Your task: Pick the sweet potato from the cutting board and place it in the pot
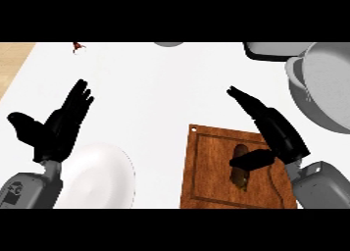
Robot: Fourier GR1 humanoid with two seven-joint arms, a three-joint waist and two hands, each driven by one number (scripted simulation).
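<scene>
The sweet potato (242,169) is seen lying on the brown cutting board (210,169), lengthwise toward the board's right half. Its middle is crossed by the thumb of the right hand (279,135); whether the thumb touches it or only hangs above it cannot be told. Nothing is curled round it.

Right hand: fingers (247,102) are held straight and together, pointed up and to the left, past the board's far edge and over bare white counter (163,88). The thumb is spread out to the left, well below the fingertips. The palm is turned edge-on. The grey forearm (323,185) is brought in from the lower right corner, over the board's right edge. The hand is open and nothing is held.

The pot (329,90) is placed to the right of those fingertips, grey and round, cut by the view's right edge. Beyond it, at the top right, a second dark-rimmed grey vessel (275,50) is partly seen. Between fingertips and pot only bare counter is seen.

Left hand (58,128): shown at the view's left, open, fingers straight and pointed up and slightly right, thumb spread out to the left. Nothing is held. Its grey forearm (25,188) is seen at the lower left.

Just right of that wrist, below the fingers, a white plate (105,179) is set on the counter. A small red object (77,46) is noted far above the left fingertips, near the counter's far edge. A wooden strip (7,68) is seen along the left side.
</scene>
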